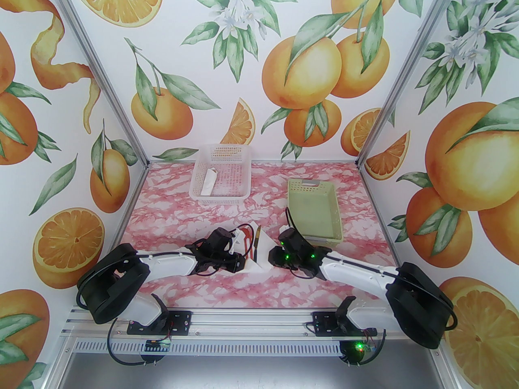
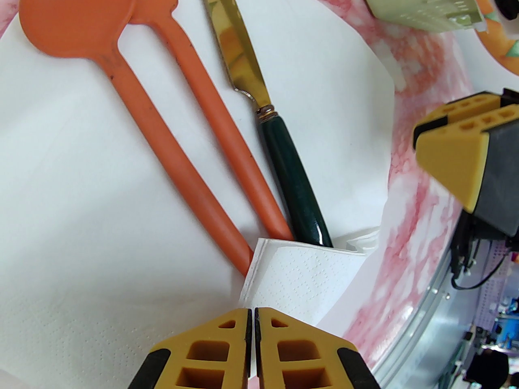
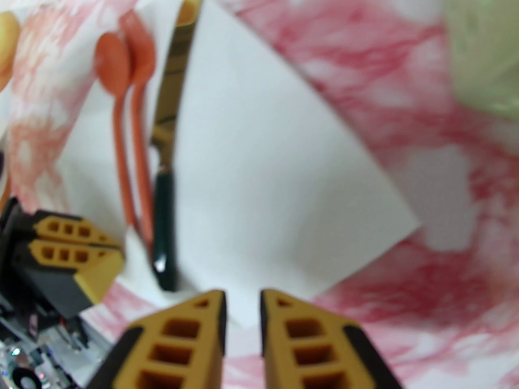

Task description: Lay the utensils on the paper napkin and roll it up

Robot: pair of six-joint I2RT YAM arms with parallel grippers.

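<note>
Thin white paper napkin (image 2: 61,217), table (image 1: 170,217) centre, carries red-orange spoon (image 2: 77,14), orange fork (image 2: 227,144), dark-green-handled knife (image 2: 292,176). Rolling starts, I judge: my left gripper (image 2: 251,318) shut at its 6 o'clock flap (image 2: 300,274); right gripper (image 3: 242,302) slightly parted, empty. Next probably: pinch 3 o'clock edge.

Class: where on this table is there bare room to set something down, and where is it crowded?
Free: table left of the napkin, and the strip between the white basket and napkin. The green basket looks empty. Crowded: near centre, where left gripper and right gripper flank the napkin and utensils.

Left tool (image 2: 251,318) pinched shut; right tool (image 3: 242,298) seemingly slightly parted, both low.
</note>
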